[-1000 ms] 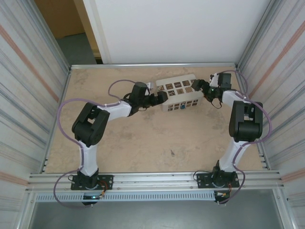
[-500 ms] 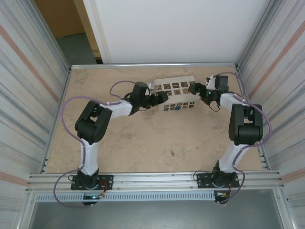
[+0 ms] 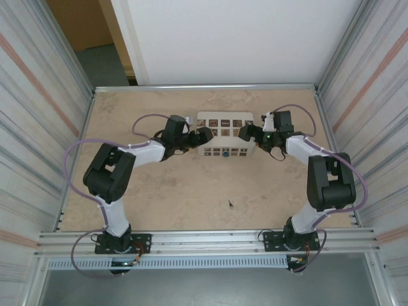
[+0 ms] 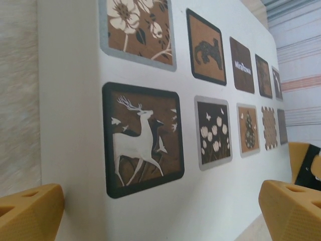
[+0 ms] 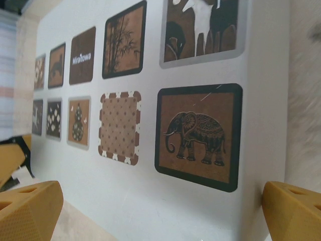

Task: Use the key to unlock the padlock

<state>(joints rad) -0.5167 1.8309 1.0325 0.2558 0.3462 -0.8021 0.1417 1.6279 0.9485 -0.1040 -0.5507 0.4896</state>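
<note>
Padlock (image 3: pixel 225 153) sits on the 6 o'clock face of the white box (image 3: pixel 224 122).
Left gripper (image 3: pixel 203 135) at the box's 9 o'clock and right gripper (image 3: pixel 245 132) at 3 are both spread wide around its ends, I'd guess to steady it. The lock's too tiny to tell which way its long axis points.

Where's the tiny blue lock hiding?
In the top view, the padlock shows against the near face of the white box, mid-table, between the left gripper and right gripper.
</note>
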